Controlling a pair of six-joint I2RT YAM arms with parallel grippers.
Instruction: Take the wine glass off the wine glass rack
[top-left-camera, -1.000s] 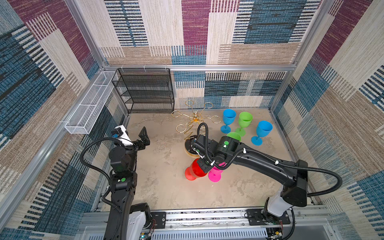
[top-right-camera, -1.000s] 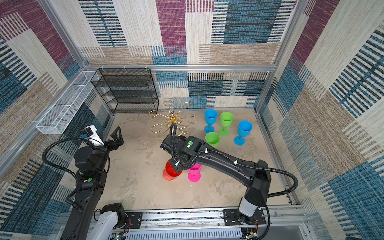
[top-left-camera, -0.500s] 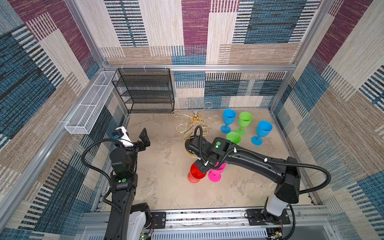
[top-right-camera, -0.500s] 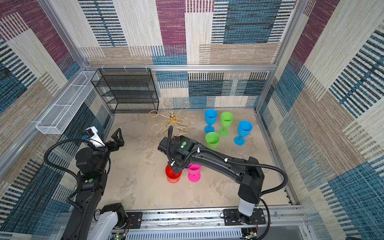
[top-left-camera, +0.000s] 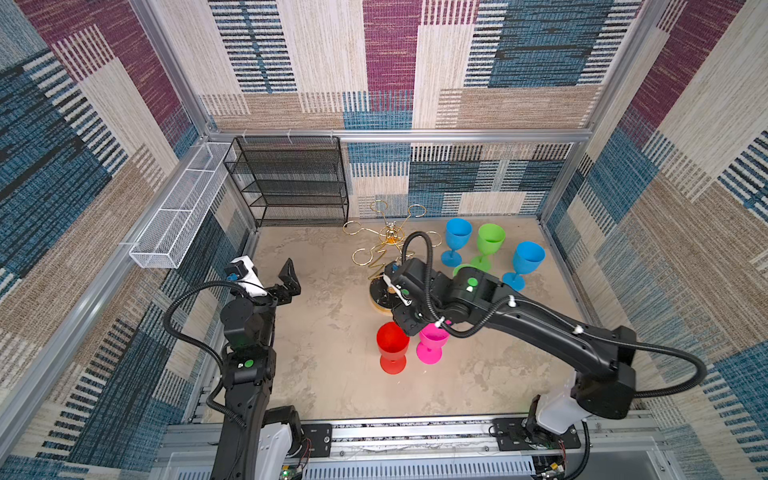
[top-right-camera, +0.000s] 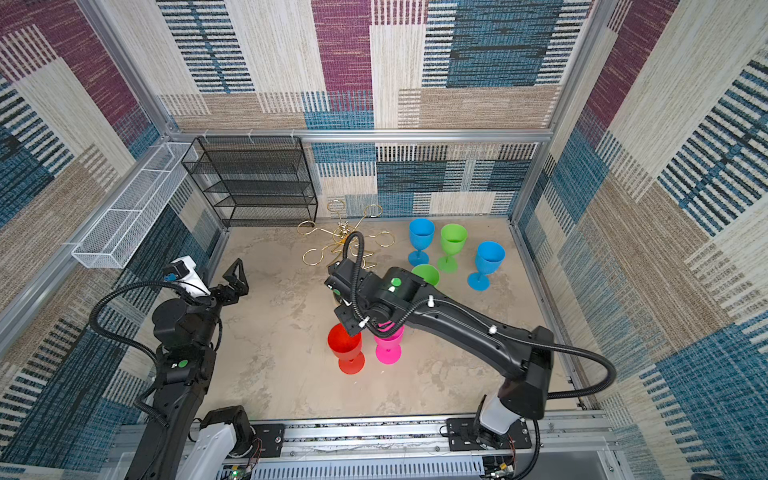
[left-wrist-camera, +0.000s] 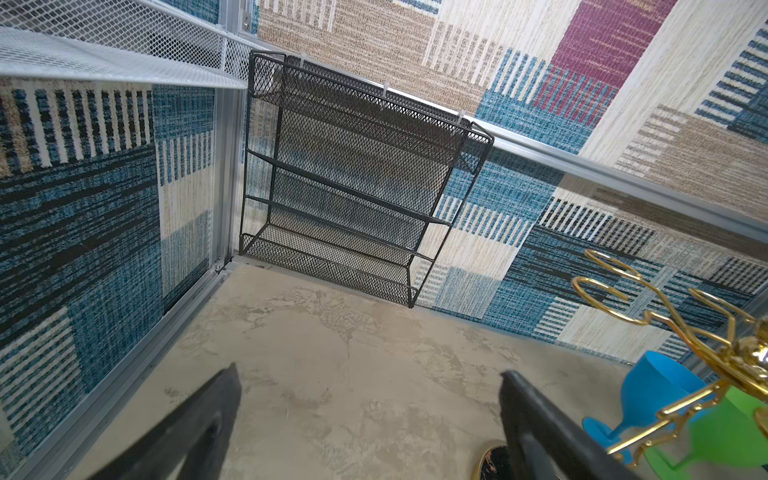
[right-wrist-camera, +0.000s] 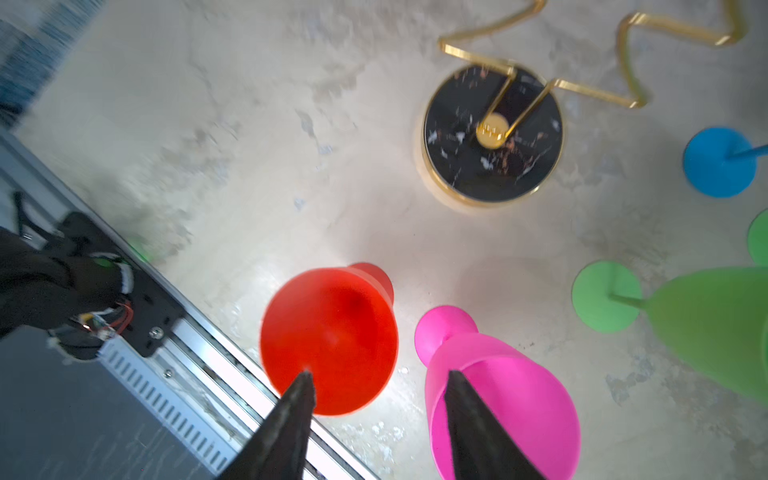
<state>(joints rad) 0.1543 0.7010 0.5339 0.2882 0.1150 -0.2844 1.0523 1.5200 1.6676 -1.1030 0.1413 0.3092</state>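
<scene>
While right tool (right-wrist-camera: 379, 376) gapes, red wine glass (right-wrist-camera: 328, 336) upright; just beneath

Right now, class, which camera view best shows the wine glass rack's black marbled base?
The right wrist view: the whole base shows, gold rim included. In a top view the right arm covers part of it; the left wrist view catches only a sliver.

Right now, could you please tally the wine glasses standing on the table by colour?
Blue wine glasses: 2
Green wine glasses: 2
Red wine glass: 1
Pink wine glass: 1
Total: 6
</scene>
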